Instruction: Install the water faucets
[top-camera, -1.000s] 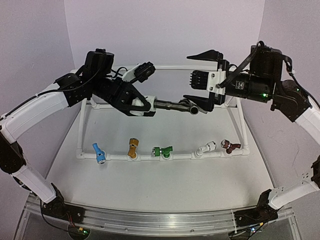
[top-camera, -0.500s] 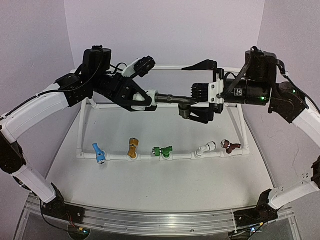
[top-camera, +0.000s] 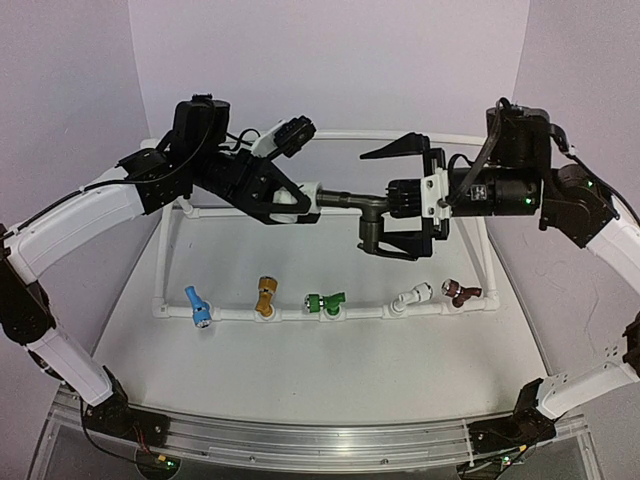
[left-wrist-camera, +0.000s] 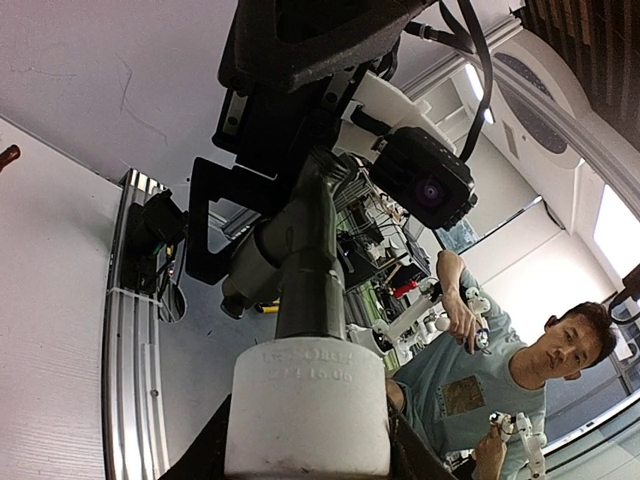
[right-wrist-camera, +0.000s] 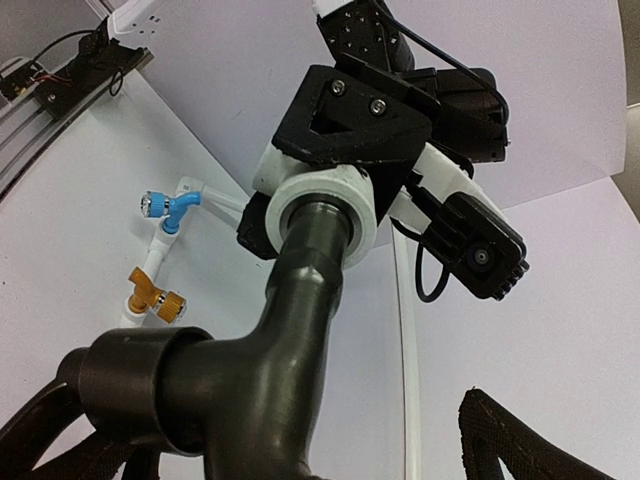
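The dark grey water faucet (top-camera: 350, 203) hangs level in mid-air above the white pipe frame (top-camera: 290, 313). My left gripper (top-camera: 300, 203) is shut on its white plastic fitting (left-wrist-camera: 307, 405). The faucet's bent end (top-camera: 371, 230) points down between the wide-spread fingers of my open right gripper (top-camera: 388, 203), the lower of which touches it. In the right wrist view the dark faucet (right-wrist-camera: 290, 340) fills the foreground and runs into the white fitting (right-wrist-camera: 300, 200). Blue (top-camera: 197, 305), gold (top-camera: 264, 296), green (top-camera: 324, 302), white (top-camera: 411, 295) and maroon (top-camera: 461, 291) faucets sit along the frame's front pipe.
The frame's rear rail (top-camera: 340, 133) runs behind both grippers, and side pipes (top-camera: 480, 250) slope down to the front pipe. A metal rail (top-camera: 300, 440) edges the near side of the table. Purple walls enclose the back and sides.
My right gripper has moved down so its open fingers now straddle the faucet's bent end. The left gripper has lifted and shifted slightly right, and the faucet's end has turned downward.
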